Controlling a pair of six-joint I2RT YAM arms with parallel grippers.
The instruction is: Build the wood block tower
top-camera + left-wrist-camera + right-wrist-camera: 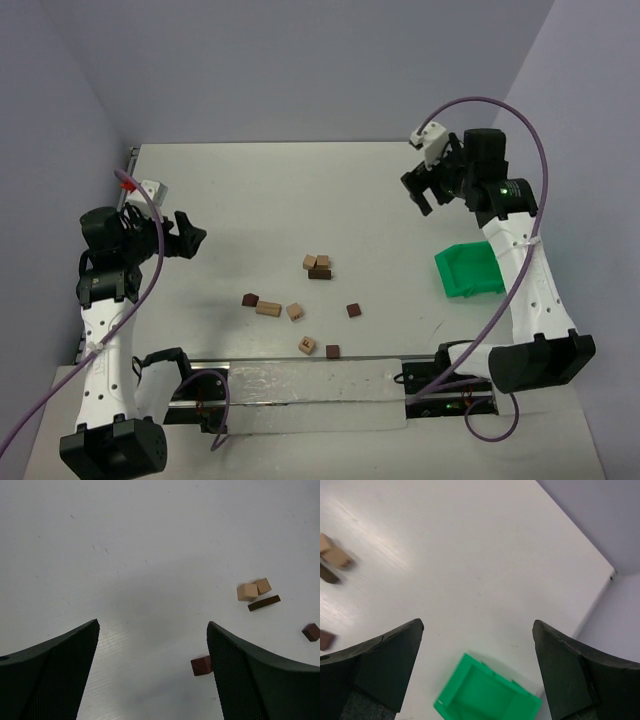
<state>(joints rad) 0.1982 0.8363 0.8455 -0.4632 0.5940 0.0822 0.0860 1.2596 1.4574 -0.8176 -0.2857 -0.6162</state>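
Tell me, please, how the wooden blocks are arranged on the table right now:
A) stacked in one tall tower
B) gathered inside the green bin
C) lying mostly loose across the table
C: the wooden blocks lie scattered singly over the table, apart from a small cluster of two tan cubes and a dark brick; no block shows in the green bin.

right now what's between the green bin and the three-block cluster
Only bare table, seen in the top view, between the green bin and the three-block cluster; the nearest dark cube lies off that line.
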